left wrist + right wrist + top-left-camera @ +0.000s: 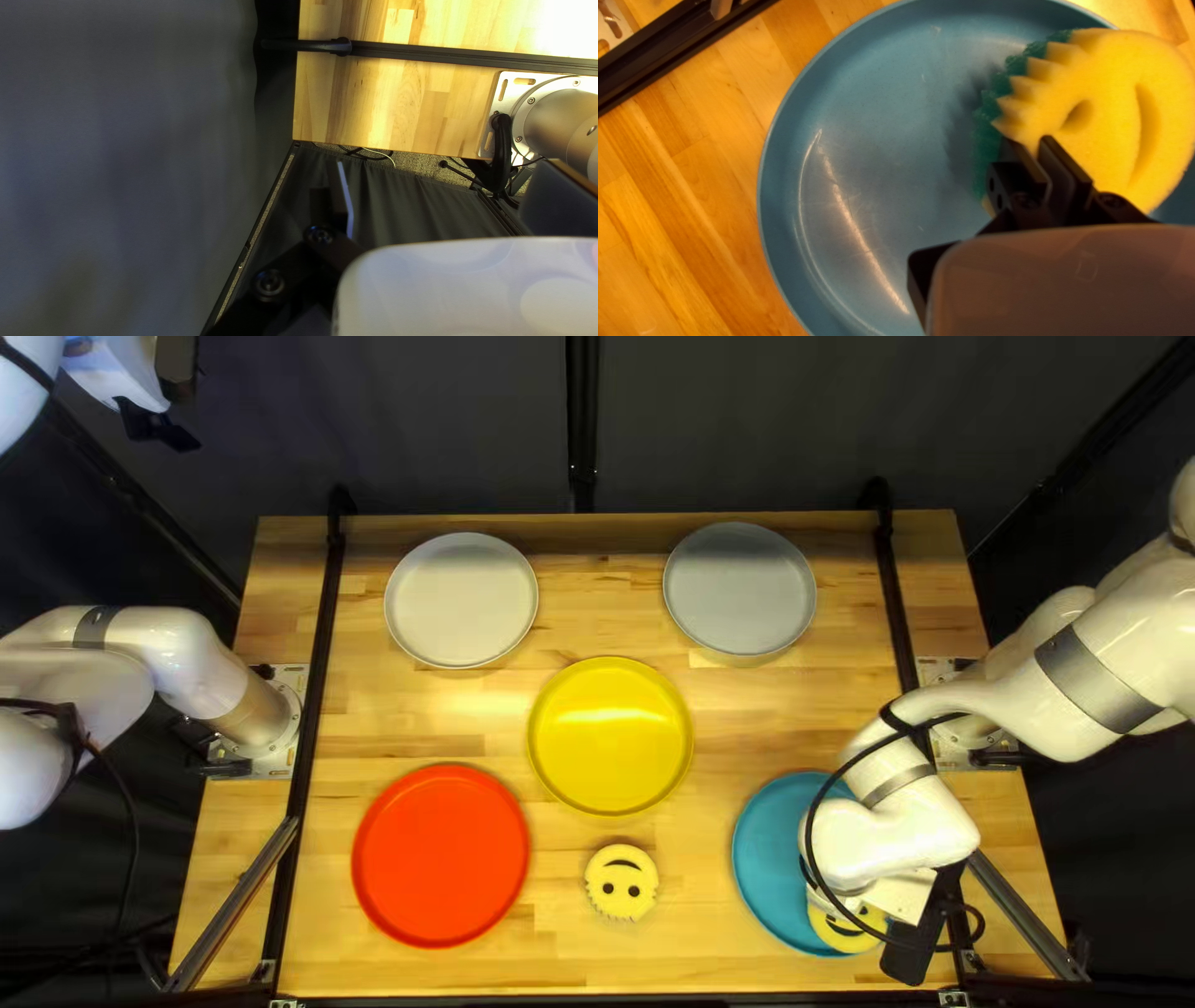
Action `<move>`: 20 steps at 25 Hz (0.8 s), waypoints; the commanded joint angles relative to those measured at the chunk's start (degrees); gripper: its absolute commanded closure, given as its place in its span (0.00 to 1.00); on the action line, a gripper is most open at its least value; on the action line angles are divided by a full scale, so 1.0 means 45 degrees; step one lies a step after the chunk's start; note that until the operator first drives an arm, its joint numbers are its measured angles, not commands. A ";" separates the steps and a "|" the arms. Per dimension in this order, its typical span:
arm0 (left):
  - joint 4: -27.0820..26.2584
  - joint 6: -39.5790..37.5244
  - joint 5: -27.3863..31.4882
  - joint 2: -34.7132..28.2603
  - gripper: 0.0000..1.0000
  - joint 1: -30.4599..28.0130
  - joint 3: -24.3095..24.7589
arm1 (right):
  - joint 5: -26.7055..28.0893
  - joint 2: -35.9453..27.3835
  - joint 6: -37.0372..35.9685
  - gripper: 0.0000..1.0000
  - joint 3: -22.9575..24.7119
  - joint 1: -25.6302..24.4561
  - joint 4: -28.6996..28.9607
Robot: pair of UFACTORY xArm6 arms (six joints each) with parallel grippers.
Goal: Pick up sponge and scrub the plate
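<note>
Bench [448, 709]; blue plate [759, 859], nearer the right arm [903, 834]. Sponge [1126, 81] over the plate's lower-right portion in the top left view; the plate's middle lies beyond its toothed edge. Right hand [1028, 146] pinching the sponge; left hand [445, 193] raised, spread. Green underside [986, 134]: right wrist view only.

A wooden table [697, 896] bears five plates [610, 734] and a smiley sponge [621, 882].

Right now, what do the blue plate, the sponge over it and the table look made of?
Blue plate: probably plastic, semi-gloss, given its soft highlights and light scratches; coated metal is possible. Sponge: matte yellow foam, cleanly notched, with a rough green backing, likely scouring fiber. Table: satiny wood, judging by its grain and joined strips.
</note>
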 commanded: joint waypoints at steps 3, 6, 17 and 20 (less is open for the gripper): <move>0.0000 0.0000 0.0000 0.0000 0.00 0.0000 0.0000 | 0.0492 -0.0896 -0.1132 1.00 0.0692 -0.1758 -0.0301; 0.0000 0.0000 0.0000 0.0000 0.00 0.0000 0.0000 | 0.0616 -0.1065 -0.1681 1.00 0.0810 -0.2654 -0.0155; 0.0000 0.0000 0.0000 0.0000 0.00 0.0000 0.0000 | 0.1415 -0.1153 -0.2800 1.00 0.0370 -0.5843 0.2353; 0.0000 0.0000 0.0000 0.0000 0.00 0.0000 0.0000 | 0.1891 -0.1490 -0.2701 1.00 0.0116 -0.6555 0.2934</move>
